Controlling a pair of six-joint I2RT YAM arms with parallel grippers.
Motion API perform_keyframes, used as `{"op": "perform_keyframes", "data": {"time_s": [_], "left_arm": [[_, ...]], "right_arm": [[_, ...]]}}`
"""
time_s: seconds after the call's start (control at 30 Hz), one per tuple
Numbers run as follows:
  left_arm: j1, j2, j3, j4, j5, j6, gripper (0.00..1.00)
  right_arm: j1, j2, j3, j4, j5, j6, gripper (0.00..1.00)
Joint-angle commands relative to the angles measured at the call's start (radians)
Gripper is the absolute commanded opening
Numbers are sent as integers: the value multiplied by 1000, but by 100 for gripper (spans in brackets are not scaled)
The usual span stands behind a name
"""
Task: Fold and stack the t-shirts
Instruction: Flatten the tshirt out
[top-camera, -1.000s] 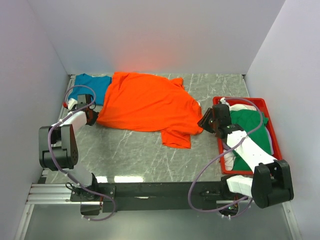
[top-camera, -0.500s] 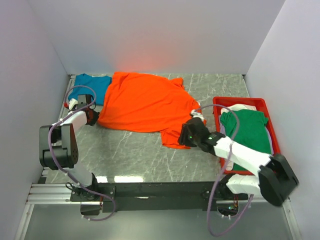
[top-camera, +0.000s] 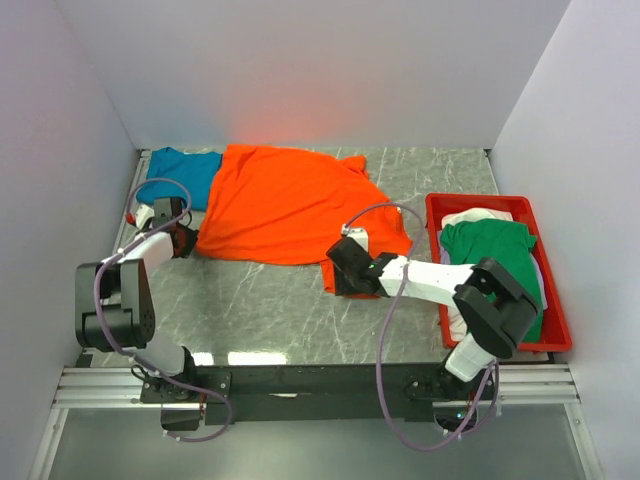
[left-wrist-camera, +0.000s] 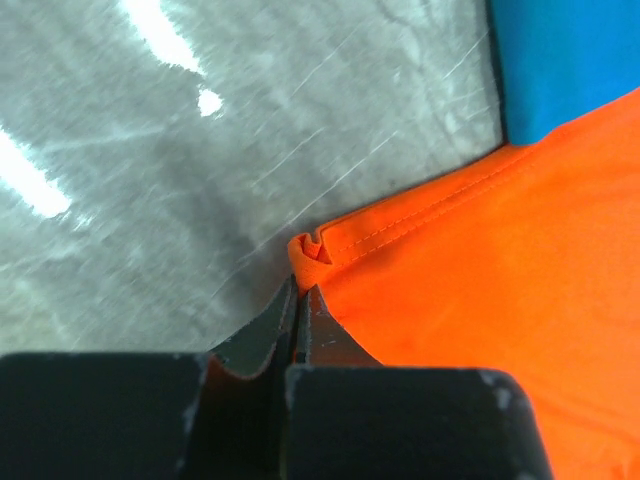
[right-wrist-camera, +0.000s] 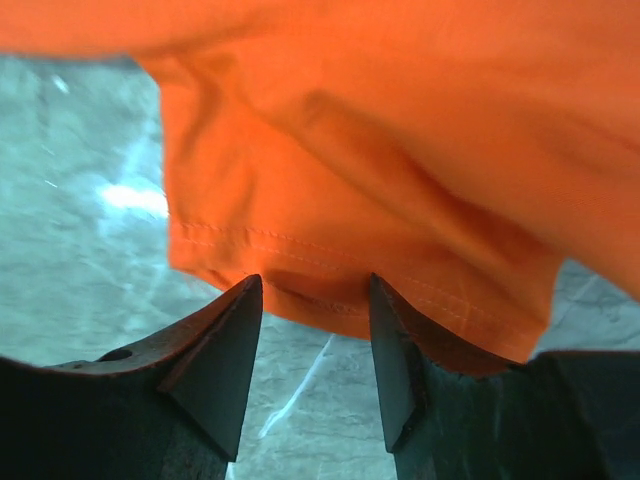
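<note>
A bright orange t-shirt (top-camera: 290, 205) lies spread across the middle of the table. Its near left corner (left-wrist-camera: 312, 248) sticks out from the tips of my left gripper (left-wrist-camera: 300, 292), which is shut on it at the shirt's left edge (top-camera: 185, 240). My right gripper (right-wrist-camera: 315, 285) is open low over the table, its tips at the hem of the orange sleeve (top-camera: 355, 280). A teal blue t-shirt (top-camera: 185, 172) lies at the back left, partly under the orange one. A green t-shirt (top-camera: 495, 250) lies over a white one (top-camera: 470, 215) in the tray.
The red plastic tray (top-camera: 558, 310) stands at the right, beside the right arm's base. Grey walls close in the table at the back and on both sides. Bare marbled tabletop (top-camera: 260, 300) runs along the front.
My right arm has swung left from over the tray to the orange sleeve, its jaws now closing. The left gripper has stayed shut on the corner, barely moving.
</note>
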Motion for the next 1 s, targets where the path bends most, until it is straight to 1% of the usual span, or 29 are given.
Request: {"op": "perform_keyframes", "data": {"time_s": [0.0,0.03,0.1,0.13,0.17,0.27,0.4,0.43,0.5,0.6,0.73,0.8,0.83,0.87,0.9,0.93,0.97], "left_arm": [[1,-81,-46,53,-7,-35,1],[1,-92,-69,66,-15,-36,1],[1,-130,-98,86,-15,-42,1],[3,-144,-132,97,-13,-44,1],[1,-156,-149,123,-10,-44,1],[1,-195,-193,139,-13,-44,1],[1,-254,-232,140,-18,-24,1],[1,-265,-242,139,-27,-19,2],[1,-291,-247,125,-41,-10,3],[-3,-322,-259,120,-26,-10,4],[-8,-379,-295,94,-41,-13,9],[-8,-419,-316,80,-53,-25,17],[-8,-441,-321,58,-56,-30,22],[-9,-448,-325,45,-64,-42,29],[-9,-458,-327,30,-73,-45,34],[-8,-466,-328,5,-82,-45,39],[-9,-480,-329,-7,-88,-47,45]], "right_arm": [[32,47,35,-38,50,2,52],[40,62,29,-38,43,5,50],[49,72,25,-39,34,14,35],[52,73,23,-56,26,24,25],[64,66,12,-62,21,28,13],[84,-14,-23,-107,-17,44,4],[118,-181,-84,-202,-81,65,1],[126,-247,-107,-220,-91,80,1],[150,-316,-136,-263,-132,96,0],[176,-452,-195,-308,-190,143,0],[198,-529,-262,-314,-241,185,1],[199,-548,-281,-296,-262,202,1],[201,-552,-293,-286,-270,205,3],[201,-553,-299,-277,-270,209,5],[201,-557,-304,-253,-301,212,9],[201,-559,-304,-243,-309,215,21],[199,-563,-302,-239,-310,219,26]]}}
